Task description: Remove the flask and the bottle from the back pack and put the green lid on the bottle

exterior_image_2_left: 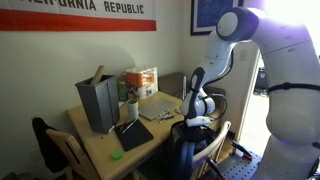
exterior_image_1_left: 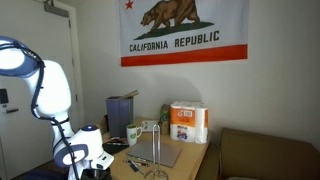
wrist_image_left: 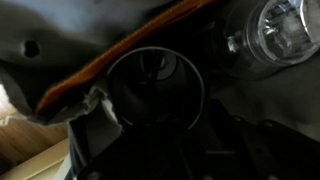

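Dark round rim (wrist_image_left: 155,88) right under my lens. My gripper (exterior_image_2_left: 193,122) hangs low over the back pack (exterior_image_2_left: 188,152) beside the table (exterior_image_2_left: 100,150), placed to reach inside. Clear bottle made out beside the rim. Jaws' state: partly open; whether closing, cannot tell.

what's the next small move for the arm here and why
Probably close the gripper on the round rim centred in the wrist view, likely the flask's top. In an exterior view the gripper hangs just over the back pack, and nothing is visibly held. Its jaws are partly open; whether they are closing is unclear.
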{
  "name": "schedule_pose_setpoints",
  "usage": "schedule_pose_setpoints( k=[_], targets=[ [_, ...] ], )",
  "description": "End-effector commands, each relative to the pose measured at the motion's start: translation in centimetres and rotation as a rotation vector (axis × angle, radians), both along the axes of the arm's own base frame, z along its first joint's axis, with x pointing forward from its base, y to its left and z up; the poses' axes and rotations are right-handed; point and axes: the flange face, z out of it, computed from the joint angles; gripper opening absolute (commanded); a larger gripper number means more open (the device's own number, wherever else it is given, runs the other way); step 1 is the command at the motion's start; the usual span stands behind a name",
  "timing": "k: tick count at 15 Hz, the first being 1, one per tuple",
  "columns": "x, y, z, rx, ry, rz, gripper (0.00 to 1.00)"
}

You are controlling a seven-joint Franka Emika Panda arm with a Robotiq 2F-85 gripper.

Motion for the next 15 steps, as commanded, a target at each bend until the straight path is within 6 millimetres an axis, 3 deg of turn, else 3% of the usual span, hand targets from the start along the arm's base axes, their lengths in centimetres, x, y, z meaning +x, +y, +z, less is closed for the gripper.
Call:
schedule_pose_setpoints(
  k=[1, 4, 5, 8, 15],
  targets=[
    [0.0, -0.2, -0.3, 0.001, -0.005, 0.011, 0.06],
    [-0.3, -0.2, -0.3, -0.002, 0.007, 0.001, 0.00],
    [-0.3, -0.3, -0.1, 0.000, 0.013, -0.006, 0.05],
    [-0.1, -0.2, 1.4, 0.006, 0.031, -0.018, 0.05],
    [1.5, -0.3, 11.3, -0.030, 0.168, 0.008, 0.04]
  ],
)
